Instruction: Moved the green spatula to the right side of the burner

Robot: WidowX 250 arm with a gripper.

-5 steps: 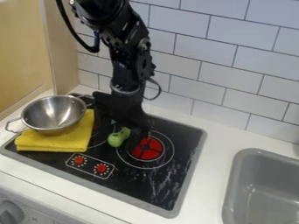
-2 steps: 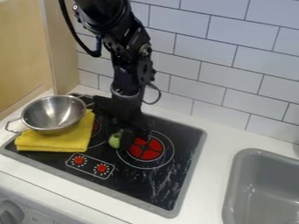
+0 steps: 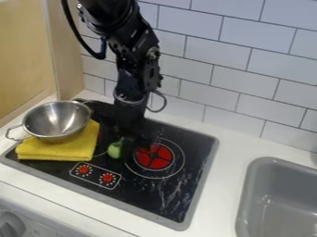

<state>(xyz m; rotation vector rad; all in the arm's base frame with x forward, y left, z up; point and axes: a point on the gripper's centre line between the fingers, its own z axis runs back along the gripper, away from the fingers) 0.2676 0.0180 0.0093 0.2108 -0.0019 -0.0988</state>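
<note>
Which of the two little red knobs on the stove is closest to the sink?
The right-hand knob in the camera's picture. It's nearer the big red burner too, while the left-hand knob is closer to the yellow cloth.

Your widest way through is over the right part of the black stove [image 3: 186, 185], front and right of the ringed burner [image 3: 153, 156], where nothing stands up from the glass; it runs on across the white worktop [image 3: 226, 139] to the grey sink [image 3: 244, 194]. Toward the left you meet the metal bowl [image 3: 57, 119], raised on the folded yellow cloth [image 3: 55, 147], its looped handle sticking out on the far left. The green spatula piece [image 3: 115, 149] lies between cloth and burner, so you have only a narrow strip there. Behind, the tiled wall [image 3: 241, 69] closes off your way, and the wooden panel [image 3: 65, 51] blocks the back left. The front strip past the two red knobs [image 3: 95, 175] gives you a low, open pass.
</note>
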